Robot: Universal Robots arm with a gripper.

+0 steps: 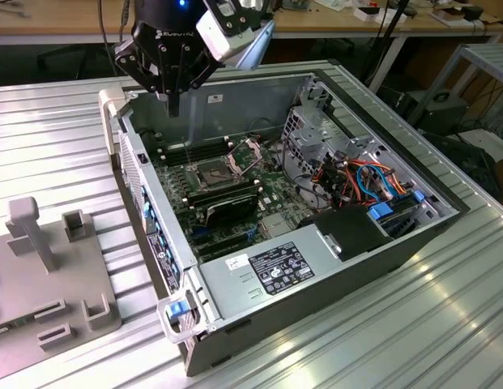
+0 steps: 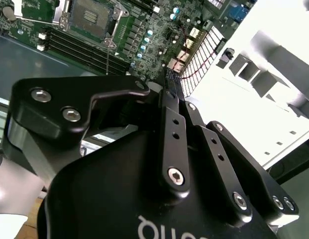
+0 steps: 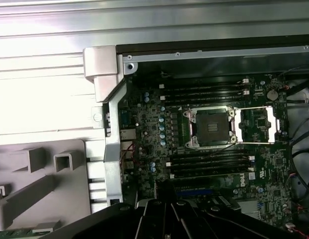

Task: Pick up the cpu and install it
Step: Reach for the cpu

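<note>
The gripper [image 1: 172,107] hangs above the far corner of the open computer case [image 1: 235,99], on the exterior view's left and over its open interior. Its two fingers are pressed together into one narrow tip, and as far as I can judge nothing is between them. Where the cpu lies I cannot tell. The socket [image 3: 211,127] on the green board is a dark square that looks empty to me, and its metal plate [image 3: 256,124] is folded open to one side. Long empty memory slots [image 3: 209,164] lie in rows on both sides of the socket. Beside the case, on the ribbed table [image 1: 57,138], rests a grey tray [image 1: 28,312] with small upright holders.

Several things could go wrong from this position. The tip is over the green board, so a straight move down could hit it. The socket is uncovered, and I expect its fine contacts to be delicate. A finger or a tilted chip that touches them could bend them. The open plate stands up near the socket and could catch a finger that comes in low from that side. Pressed-together fingers cannot take a flat chip by its edges, so a grasp without opening them would only push the chip away.
</note>
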